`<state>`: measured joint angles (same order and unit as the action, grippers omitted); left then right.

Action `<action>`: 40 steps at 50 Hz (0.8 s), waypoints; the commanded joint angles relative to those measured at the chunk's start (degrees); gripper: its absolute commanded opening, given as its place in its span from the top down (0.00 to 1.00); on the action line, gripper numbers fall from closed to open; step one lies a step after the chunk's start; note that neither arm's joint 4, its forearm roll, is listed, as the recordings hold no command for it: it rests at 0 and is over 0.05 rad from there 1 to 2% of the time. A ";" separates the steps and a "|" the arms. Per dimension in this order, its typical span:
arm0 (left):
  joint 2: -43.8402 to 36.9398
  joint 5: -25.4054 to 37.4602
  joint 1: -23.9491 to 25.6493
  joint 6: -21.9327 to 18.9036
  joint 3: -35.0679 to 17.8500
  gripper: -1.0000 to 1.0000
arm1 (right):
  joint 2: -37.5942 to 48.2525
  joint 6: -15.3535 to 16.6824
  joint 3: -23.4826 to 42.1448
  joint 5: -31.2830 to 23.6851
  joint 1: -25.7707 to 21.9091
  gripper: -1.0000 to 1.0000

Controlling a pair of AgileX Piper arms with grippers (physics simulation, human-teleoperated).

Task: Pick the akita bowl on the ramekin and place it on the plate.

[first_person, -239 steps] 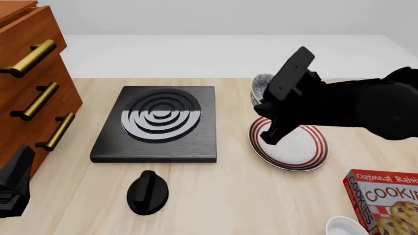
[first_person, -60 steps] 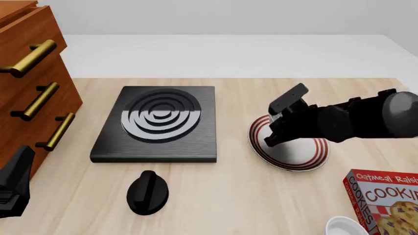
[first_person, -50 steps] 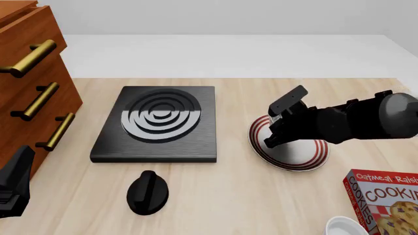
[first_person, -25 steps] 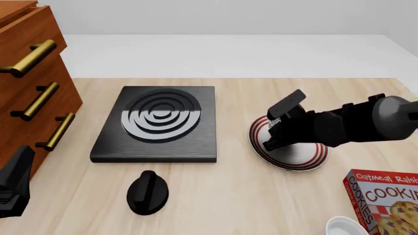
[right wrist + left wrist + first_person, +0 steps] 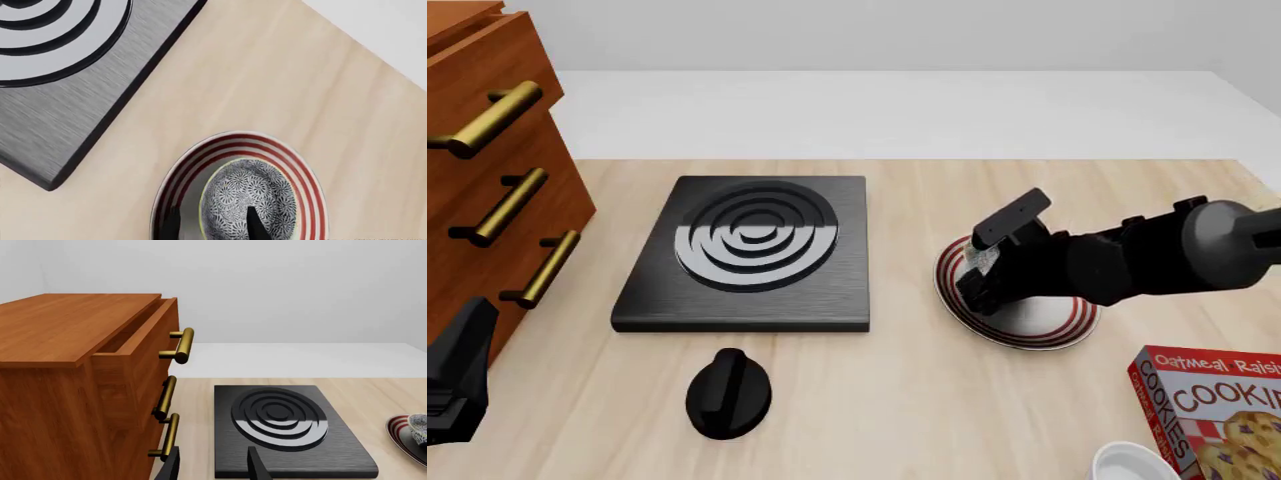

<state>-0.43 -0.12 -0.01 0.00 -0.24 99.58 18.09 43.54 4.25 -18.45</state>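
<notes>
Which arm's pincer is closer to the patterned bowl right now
Right. The right pincer sits at the akita bowl on the plate. The left pincer is far off, by the wooden drawers.

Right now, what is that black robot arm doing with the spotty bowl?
The right gripper is down over the plate, its fingers either side of the akita bowl's rim. The bowl sits inside the plate's red rings. I cannot tell whether the gripper is clamped. The left gripper is open, away near the stove.
</notes>
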 commanded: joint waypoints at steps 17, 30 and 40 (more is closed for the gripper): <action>0.00 0.00 0.00 0.00 0.00 0.00 | -2.25 -2.48 -0.85 -1.18 -0.74 0.00; 0.00 0.00 0.00 0.00 0.00 0.00 | -17.14 -2.15 -3.80 -8.60 0.11 0.00; 0.00 0.00 0.00 0.00 0.00 0.00 | -35.79 -2.34 -4.49 -20.99 -1.03 0.00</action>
<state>-0.43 -0.12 -0.01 0.00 -0.24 78.96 16.14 39.85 -6.99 -18.98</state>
